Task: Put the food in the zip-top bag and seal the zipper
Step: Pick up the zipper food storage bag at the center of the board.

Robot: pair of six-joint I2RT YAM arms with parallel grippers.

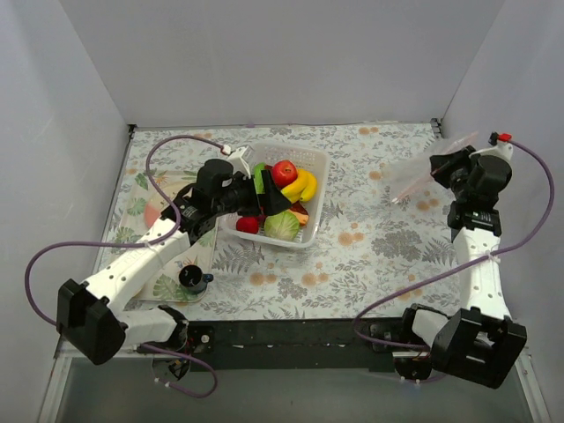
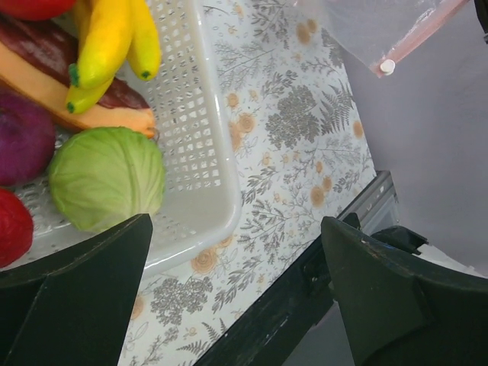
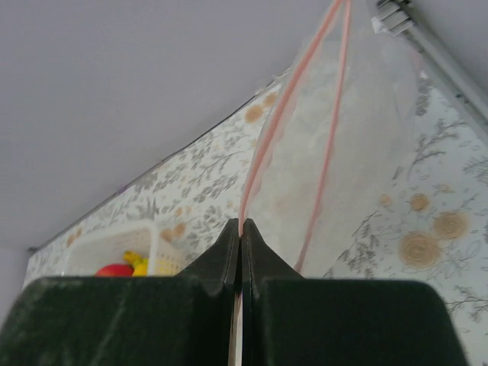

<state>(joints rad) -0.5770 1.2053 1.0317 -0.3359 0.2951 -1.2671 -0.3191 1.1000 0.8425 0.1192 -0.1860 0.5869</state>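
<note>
The food lies in a white slotted basket (image 1: 315,163): red apple (image 1: 284,172), yellow banana bunch (image 1: 302,185), pale green cabbage (image 1: 282,226) and small red tomato (image 1: 248,225). My left gripper (image 1: 271,194) hovers over the basket, open and empty. Its wrist view shows the cabbage (image 2: 107,177), banana (image 2: 107,46), purple onion (image 2: 23,137) and slab of meat beside the left gripper (image 2: 236,225). My right gripper (image 1: 438,166) is shut on the pink zipper (image 3: 263,152) of the clear zip-top bag (image 3: 358,145), holding it above the table's right side (image 1: 412,182).
The basket rim (image 2: 221,191) is below my left fingers. A floral plate (image 1: 141,207) lies under the left arm, and a small dark round object (image 1: 194,279) is near the front left. Grey walls enclose the floral table. The bag's white slider (image 2: 387,66) shows.
</note>
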